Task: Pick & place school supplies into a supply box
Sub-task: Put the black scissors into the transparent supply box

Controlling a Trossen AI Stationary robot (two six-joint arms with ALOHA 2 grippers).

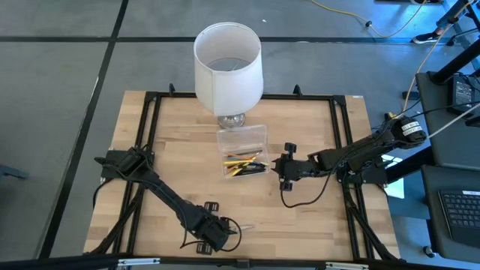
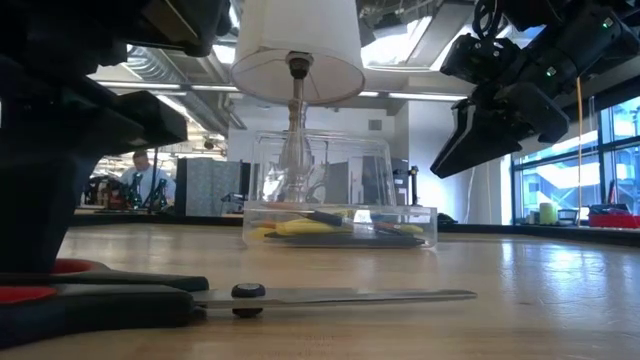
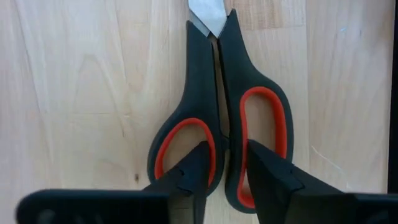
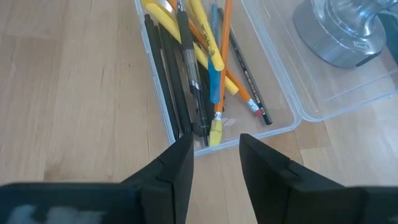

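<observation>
Near the front edge of the tabletop point(image 1: 300, 217), the left pincer point(image 3: 225, 163) straddles the handles of the scissors point(image 3: 217, 118), fingers in the loops, grip not confirmed. Right pincer point(image 4: 216, 155) hovers open beside the clear box point(image 1: 241, 152) holding pens point(image 4: 205, 56).

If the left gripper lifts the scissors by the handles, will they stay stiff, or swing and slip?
The scissors look rigid, with blades shut, so they probably will not flop. The left gripper sits at the handle end, so the long blade may droop. The smooth black handles between the fingers could twist somewhat.
</observation>
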